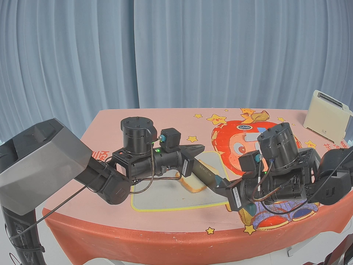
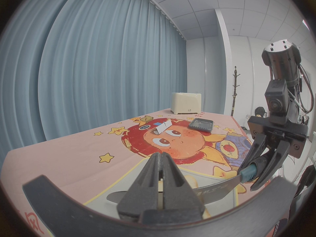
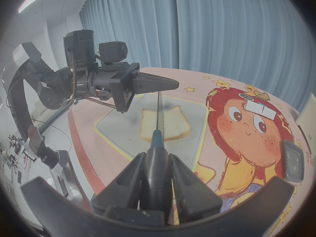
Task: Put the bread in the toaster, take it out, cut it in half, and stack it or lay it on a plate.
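Right gripper (image 3: 157, 157) tight around knife (image 3: 157, 138) handle, blade over bread (image 3: 172, 125); left gripper (image 3: 171, 83) closed above.

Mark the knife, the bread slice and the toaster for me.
knife (image 1: 204, 170): head view, middle of the blade.
bread slice (image 3: 176, 125): right wrist view, the crumb beside the blade.
toaster (image 1: 325, 120): head view, the side wall facing the camera.

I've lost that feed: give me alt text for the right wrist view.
The right gripper holds a knife by its handle, the blade running over the middle of the bread slice on the grey mat. The left gripper, shut, hangs over the blade's far end.
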Tool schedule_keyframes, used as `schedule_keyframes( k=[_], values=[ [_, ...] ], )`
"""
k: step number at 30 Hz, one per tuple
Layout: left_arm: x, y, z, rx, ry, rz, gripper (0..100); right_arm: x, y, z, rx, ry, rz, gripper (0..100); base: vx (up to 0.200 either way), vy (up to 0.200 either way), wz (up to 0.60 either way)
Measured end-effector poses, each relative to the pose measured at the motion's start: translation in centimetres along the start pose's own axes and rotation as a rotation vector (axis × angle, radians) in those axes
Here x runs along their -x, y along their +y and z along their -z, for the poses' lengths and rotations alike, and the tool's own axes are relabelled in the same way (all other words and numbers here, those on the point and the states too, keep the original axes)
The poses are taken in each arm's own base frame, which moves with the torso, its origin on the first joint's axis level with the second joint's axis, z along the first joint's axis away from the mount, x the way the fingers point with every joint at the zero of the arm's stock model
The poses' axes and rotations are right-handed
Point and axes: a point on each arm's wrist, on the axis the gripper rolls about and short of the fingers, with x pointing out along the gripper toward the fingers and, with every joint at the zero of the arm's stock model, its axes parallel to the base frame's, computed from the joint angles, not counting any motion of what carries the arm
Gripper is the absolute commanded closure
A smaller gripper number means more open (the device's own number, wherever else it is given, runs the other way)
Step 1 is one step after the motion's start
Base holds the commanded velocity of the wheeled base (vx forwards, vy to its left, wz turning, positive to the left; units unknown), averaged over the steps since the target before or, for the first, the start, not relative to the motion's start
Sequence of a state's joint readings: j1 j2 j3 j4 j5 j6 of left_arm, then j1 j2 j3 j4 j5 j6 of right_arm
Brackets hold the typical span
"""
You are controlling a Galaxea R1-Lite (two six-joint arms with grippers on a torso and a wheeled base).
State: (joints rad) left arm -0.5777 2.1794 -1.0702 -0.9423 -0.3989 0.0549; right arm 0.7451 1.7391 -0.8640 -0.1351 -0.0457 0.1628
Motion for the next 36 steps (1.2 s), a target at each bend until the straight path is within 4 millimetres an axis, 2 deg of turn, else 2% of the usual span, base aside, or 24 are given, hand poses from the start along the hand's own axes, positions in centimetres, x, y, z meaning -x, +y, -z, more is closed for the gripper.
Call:
schedule_keyframes(
  k=[25, 36],
  values=[
    [-0.3, 0.6, 1.9, 0.004, 0.013, -0.028, 100, -0.3, 0.0, 0.4, 0.004, 0.022, 0.004, 100, 0.0, 0.0, 0.0],
    [-0.5, 0.5, 1.9, 0.006, 0.013, -0.026, 100, -0.6, -0.1, 0.6, 0.005, 0.038, 0.008, 100, 0.0, 0.0, 0.0]
  ],
)
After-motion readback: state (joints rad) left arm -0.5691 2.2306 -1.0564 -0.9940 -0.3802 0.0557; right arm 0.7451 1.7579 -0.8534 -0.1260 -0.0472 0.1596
